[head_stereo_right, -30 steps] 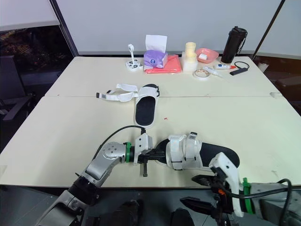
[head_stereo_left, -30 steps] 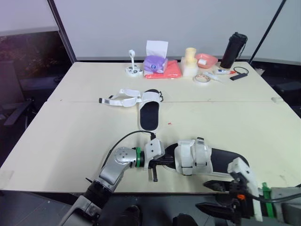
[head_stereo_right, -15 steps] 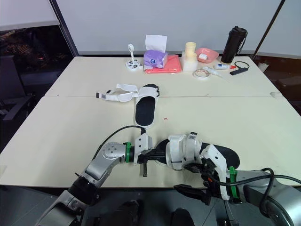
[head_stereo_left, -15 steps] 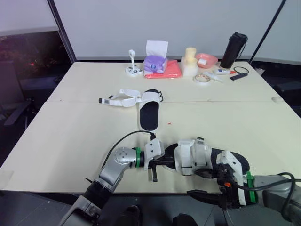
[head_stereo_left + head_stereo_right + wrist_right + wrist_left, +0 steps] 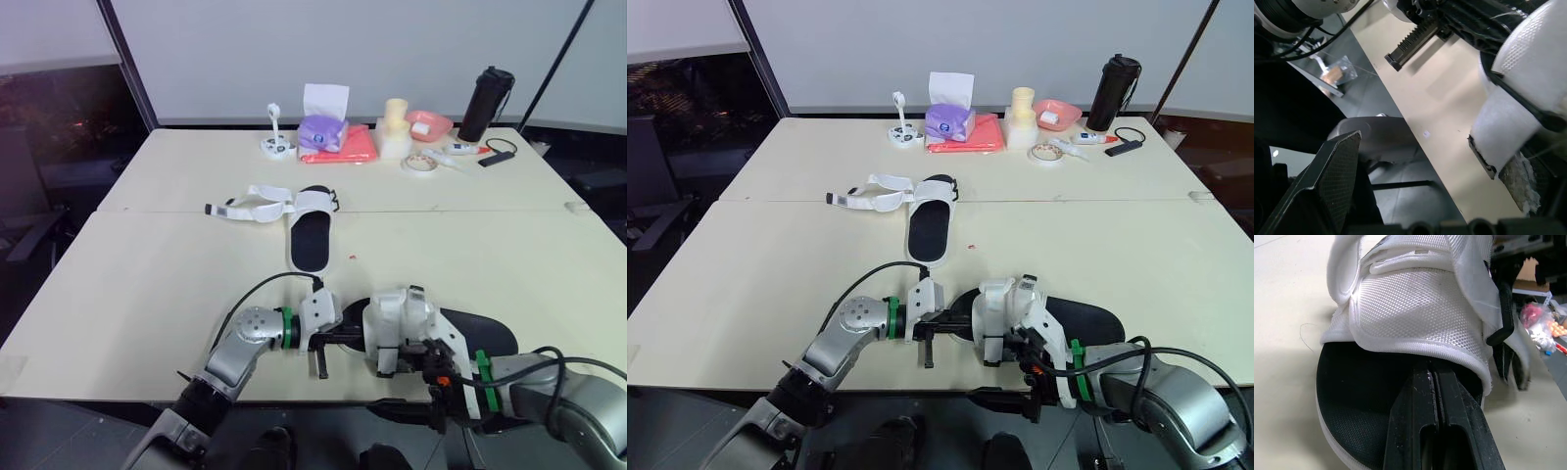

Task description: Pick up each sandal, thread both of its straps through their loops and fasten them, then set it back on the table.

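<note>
The near sandal [image 5: 460, 331], black-soled with white straps [image 5: 397, 323], lies at the table's front edge. My left gripper [image 5: 345, 339] is shut on its toe end; in the left wrist view the fingers [image 5: 1420, 431] meet on the black footbed under the front strap [image 5: 1415, 308]. My right gripper [image 5: 411, 382] is open at the sandal's near side, one finger [image 5: 1327, 181] out past the table edge. A loose strap end [image 5: 1498, 142] hangs beside it. The second sandal [image 5: 312, 237] lies mid-table with its straps [image 5: 250, 208] spread open to the left.
Along the back edge stand a purple tissue box [image 5: 324, 127], a red cloth [image 5: 343, 152], a cream stack [image 5: 396, 129], a pink bowl [image 5: 429, 124], a tape roll [image 5: 421, 164], a black bottle [image 5: 487, 105] and a small white stand [image 5: 277, 145].
My right gripper has moved leftward from the table's front-right edge to the near sandal's strap. The left arm and both sandals have stayed put.
</note>
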Tool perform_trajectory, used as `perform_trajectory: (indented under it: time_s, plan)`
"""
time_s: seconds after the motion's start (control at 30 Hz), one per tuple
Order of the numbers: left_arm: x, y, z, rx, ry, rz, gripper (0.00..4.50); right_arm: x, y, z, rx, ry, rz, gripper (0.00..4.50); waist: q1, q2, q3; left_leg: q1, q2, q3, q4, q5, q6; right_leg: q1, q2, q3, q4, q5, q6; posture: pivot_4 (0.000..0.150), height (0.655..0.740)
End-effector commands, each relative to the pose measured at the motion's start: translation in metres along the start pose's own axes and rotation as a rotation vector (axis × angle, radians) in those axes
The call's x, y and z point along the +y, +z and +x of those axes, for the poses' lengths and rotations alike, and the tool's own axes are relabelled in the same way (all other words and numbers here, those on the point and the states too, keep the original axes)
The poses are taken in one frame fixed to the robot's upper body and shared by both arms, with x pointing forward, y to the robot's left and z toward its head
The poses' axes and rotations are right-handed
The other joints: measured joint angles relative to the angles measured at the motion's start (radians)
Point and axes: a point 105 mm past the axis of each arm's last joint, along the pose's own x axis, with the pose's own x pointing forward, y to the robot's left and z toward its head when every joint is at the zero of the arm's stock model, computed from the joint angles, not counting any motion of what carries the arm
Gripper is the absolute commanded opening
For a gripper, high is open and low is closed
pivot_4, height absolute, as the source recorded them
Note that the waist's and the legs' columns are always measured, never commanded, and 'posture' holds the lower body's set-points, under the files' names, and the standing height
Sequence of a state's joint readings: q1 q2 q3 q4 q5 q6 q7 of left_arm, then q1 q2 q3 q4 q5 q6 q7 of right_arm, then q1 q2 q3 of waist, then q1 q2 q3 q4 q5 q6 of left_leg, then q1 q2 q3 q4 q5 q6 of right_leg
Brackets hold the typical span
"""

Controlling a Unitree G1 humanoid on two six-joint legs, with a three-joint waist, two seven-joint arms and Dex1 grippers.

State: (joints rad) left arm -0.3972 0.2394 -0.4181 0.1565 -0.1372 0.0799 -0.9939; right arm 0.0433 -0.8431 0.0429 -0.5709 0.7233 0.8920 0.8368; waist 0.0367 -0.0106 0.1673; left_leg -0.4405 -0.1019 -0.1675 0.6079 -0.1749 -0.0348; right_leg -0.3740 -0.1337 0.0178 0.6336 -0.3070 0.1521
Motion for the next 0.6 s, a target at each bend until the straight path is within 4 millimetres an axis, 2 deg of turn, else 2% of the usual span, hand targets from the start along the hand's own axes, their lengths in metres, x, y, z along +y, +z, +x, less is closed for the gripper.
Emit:
perform_trajectory:
  time_s: [0.03,0.1,0.23,0.37,0.53,0.6]
  plan:
    - [-0.004,-0.023,-0.005,0.089,0.003,-0.047,0.00,-0.008,0.007,-0.002,-0.020,-0.039,-0.029,3.08,0.001,0.000,0.000,0.000,0.000,0.000,0.000,0.000,0.000,0.000,0.000,0.000,0.000,0.000,0.000,0.150,0.7400]
    - [-0.004,-0.022,-0.004,0.088,0.003,-0.047,0.00,-0.015,0.007,-0.001,-0.025,-0.071,-0.017,2.04,0.001,0.000,0.000,0.000,0.000,0.000,0.000,0.000,0.000,0.000,0.000,0.000,0.000,0.000,0.000,0.150,0.7400]
    - [-0.005,-0.022,-0.004,0.086,0.004,-0.046,0.00,-0.015,0.006,0.000,-0.029,-0.077,-0.013,0.07,0.000,0.000,0.000,0.000,0.000,0.000,-0.001,0.000,0.000,0.000,0.000,0.000,0.000,0.001,0.002,0.150,0.7400]
    - [-0.005,-0.021,-0.003,0.086,0.002,-0.047,0.00,-0.002,0.004,-0.002,-0.016,-0.030,-0.017,0.07,0.002,0.000,0.000,0.002,0.000,0.000,0.000,-0.001,-0.002,0.000,0.000,0.000,0.000,0.001,0.000,0.150,0.7400]
    - [-0.006,-0.021,-0.003,0.087,-0.006,-0.049,0.00,0.040,-0.010,-0.009,0.085,0.135,-0.094,0.07,0.004,0.001,0.000,0.000,-0.001,0.000,-0.002,0.000,0.000,-0.001,0.000,0.000,0.000,0.002,0.004,0.150,0.7400]
    - [-0.006,-0.020,-0.003,0.088,-0.009,-0.050,0.00,0.051,-0.016,-0.014,0.129,0.180,-0.126,0.07,0.003,0.000,0.000,0.000,-0.001,0.000,-0.002,0.000,0.000,-0.001,-0.001,0.000,0.000,0.002,0.004,0.150,0.7400]
